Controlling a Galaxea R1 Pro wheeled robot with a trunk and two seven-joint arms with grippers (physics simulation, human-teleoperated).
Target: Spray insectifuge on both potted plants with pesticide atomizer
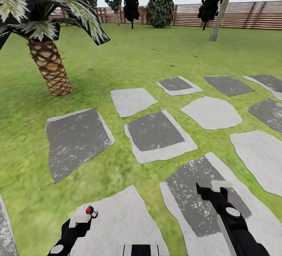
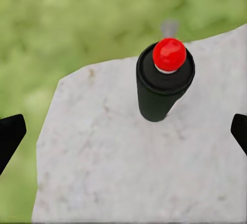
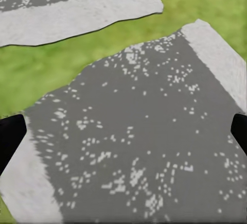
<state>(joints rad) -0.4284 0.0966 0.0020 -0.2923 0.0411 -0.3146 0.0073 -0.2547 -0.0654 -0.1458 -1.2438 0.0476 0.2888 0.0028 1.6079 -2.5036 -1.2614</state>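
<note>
The pesticide atomizer (image 2: 163, 87), a dark cylinder with a red top, stands upright on a pale stone slab (image 2: 128, 172). My left gripper (image 2: 123, 134) is open, its black fingertips (image 2: 10, 134) wide apart on either side and short of the bottle. In the head view the atomizer's red top (image 1: 90, 209) shows right at the left gripper (image 1: 81, 220), low on the left. My right gripper (image 1: 213, 190) is open above a dark grey slab (image 3: 139, 131), with nothing between its fingers. The potted plants are out of view.
Grey stepping slabs (image 1: 156, 134) lie across the green lawn (image 1: 129, 56) ahead. A palm with a scaly trunk (image 1: 50, 68) stands at the left. A brown slatted fence (image 1: 243, 15), dark trees and a round bush (image 1: 159, 9) line the back.
</note>
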